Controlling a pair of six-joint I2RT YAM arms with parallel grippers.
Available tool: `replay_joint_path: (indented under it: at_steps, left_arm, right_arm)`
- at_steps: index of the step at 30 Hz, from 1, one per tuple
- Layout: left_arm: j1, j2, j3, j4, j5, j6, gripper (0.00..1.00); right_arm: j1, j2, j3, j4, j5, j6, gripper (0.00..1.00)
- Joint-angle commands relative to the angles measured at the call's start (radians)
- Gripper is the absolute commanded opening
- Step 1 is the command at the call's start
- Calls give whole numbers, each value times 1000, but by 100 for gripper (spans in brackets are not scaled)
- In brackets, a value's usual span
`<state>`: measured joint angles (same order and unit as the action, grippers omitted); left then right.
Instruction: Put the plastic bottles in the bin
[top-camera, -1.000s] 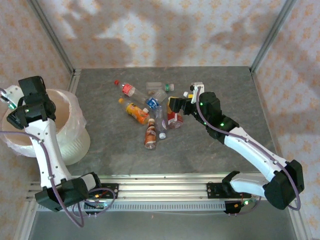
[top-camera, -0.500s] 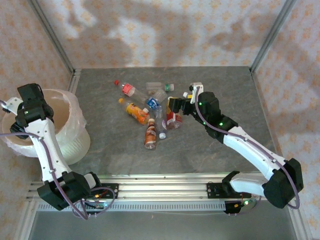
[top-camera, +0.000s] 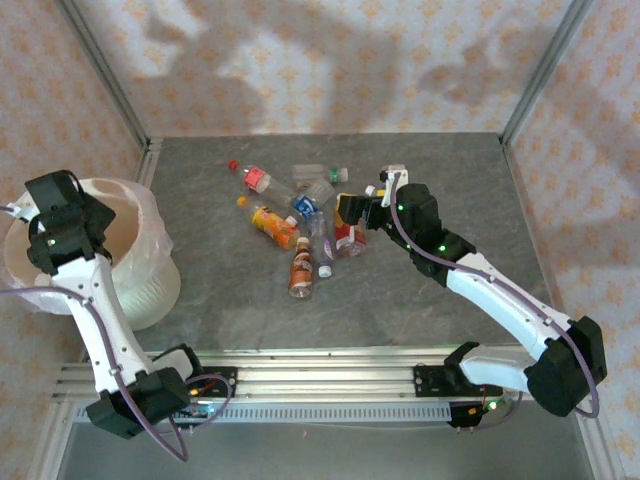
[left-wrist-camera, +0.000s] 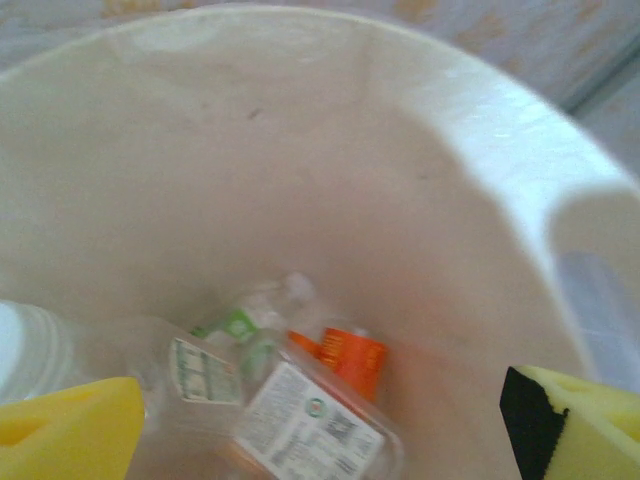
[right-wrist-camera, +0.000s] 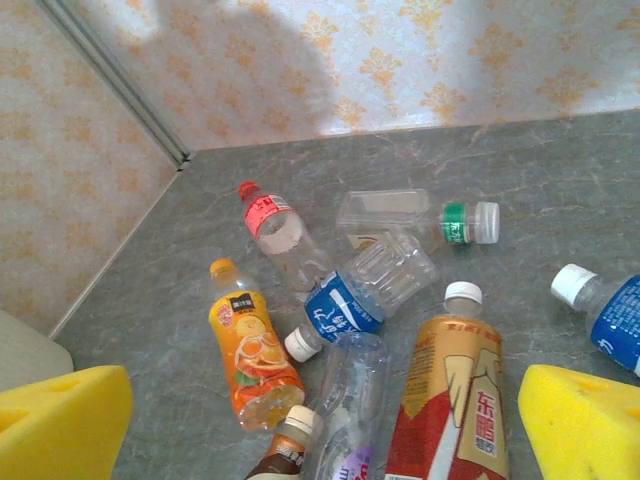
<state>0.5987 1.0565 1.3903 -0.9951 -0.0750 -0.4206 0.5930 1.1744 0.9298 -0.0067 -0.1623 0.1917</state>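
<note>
The left gripper (left-wrist-camera: 320, 425) hangs over the bin (left-wrist-camera: 250, 150), its yellow pads wide apart and nothing between them. Below it, on the bin's bottom, lie a few plastic bottles (left-wrist-camera: 345, 362). The right gripper (right-wrist-camera: 325, 430) is also wide open, above the heap of bottles (right-wrist-camera: 345, 300) on the grey table (right-wrist-camera: 560, 160). A gold-labelled bottle (right-wrist-camera: 450, 400) lies under it, nearer its right pad.

You look down over the whole table (top-camera: 230, 300) from above and behind the arms (top-camera: 500, 300), your left wrist camera peers closely into the bin (left-wrist-camera: 480, 110), and your right slants toward the plastic bottles (right-wrist-camera: 345, 305) the top view shares.
</note>
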Motion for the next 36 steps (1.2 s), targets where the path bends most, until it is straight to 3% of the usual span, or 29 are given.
replay_joint_path:
  at_steps: [1, 5, 10, 14, 20, 26, 30, 36]
  left_arm:
    - [9, -31, 13, 49, 171, -27, 98]
    - [9, -63, 21, 92, 350, -56, 100]
    - [8, -119, 14, 147, 451, -105, 100]
    - [7, -174, -17, 255, 595, -174, 100]
    - [-14, -203, -55, 388, 809, -247, 100]
    - [-111, -215, -66, 408, 885, -247, 100]
    - [-206, -249, -177, 552, 868, -370, 100]
    - [-310, -248, -220, 562, 786, -369, 100]
  right_arm:
    - [4, 5, 24, -25, 76, 39, 99]
    - [-4, 43, 35, -72, 133, 64, 99]
    - [-18, 99, 52, -137, 134, 96, 99]
    - [-34, 140, 63, -158, 114, 174, 99]
    - [-149, 206, 55, -150, -135, 300, 99]
    - [-210, 300, 56, -155, -293, 309, 99]
    - [-217, 363, 44, -137, -304, 301, 99]
    - [-221, 470, 53, -117, -352, 271, 99]
